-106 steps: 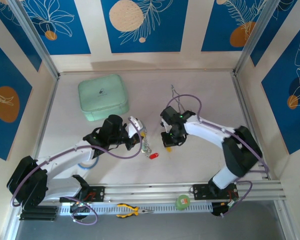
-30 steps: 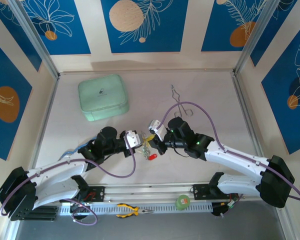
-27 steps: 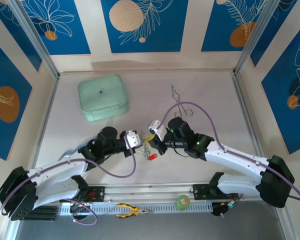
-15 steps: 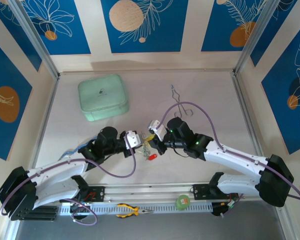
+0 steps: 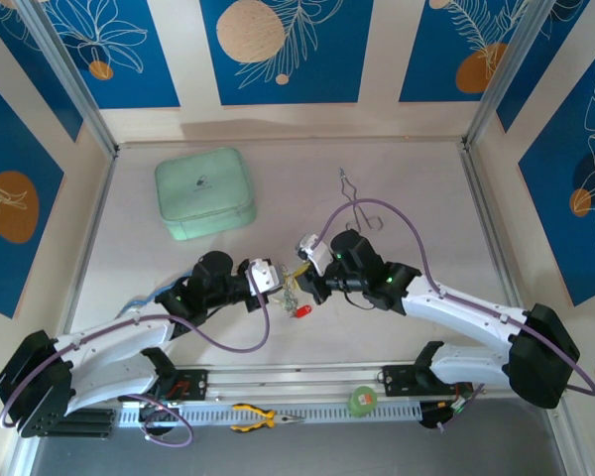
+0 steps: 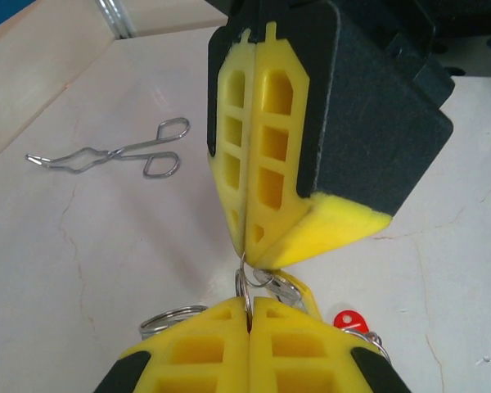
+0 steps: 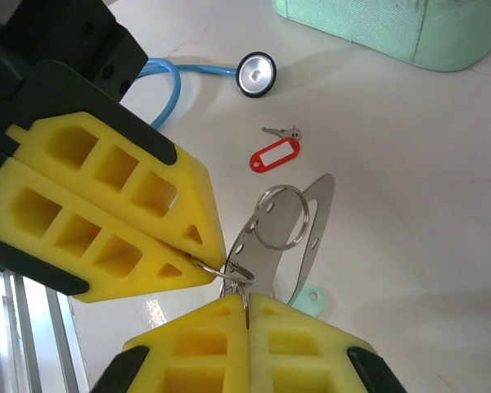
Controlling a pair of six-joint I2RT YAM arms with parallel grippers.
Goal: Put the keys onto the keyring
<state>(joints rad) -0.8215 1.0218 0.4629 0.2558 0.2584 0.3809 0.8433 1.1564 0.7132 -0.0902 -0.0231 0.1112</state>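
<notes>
Both arms have swung together; left gripper (image 6: 248,307) and right gripper (image 7: 246,303) meet tip to tip, each pinching the keys' split ring (image 7: 237,273).

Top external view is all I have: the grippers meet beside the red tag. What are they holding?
Observer: Both are shut, tip to tip. The left gripper and right gripper appear to pinch one small wire ring between them.
Operator: Where's the keyring?
Observer: The flat grey keyring sits just beyond that ring, with a larger split ring lying across it.
Operator: Any tags nearby?
Observer: A pale green tag rests by the keyring's near end.
</notes>
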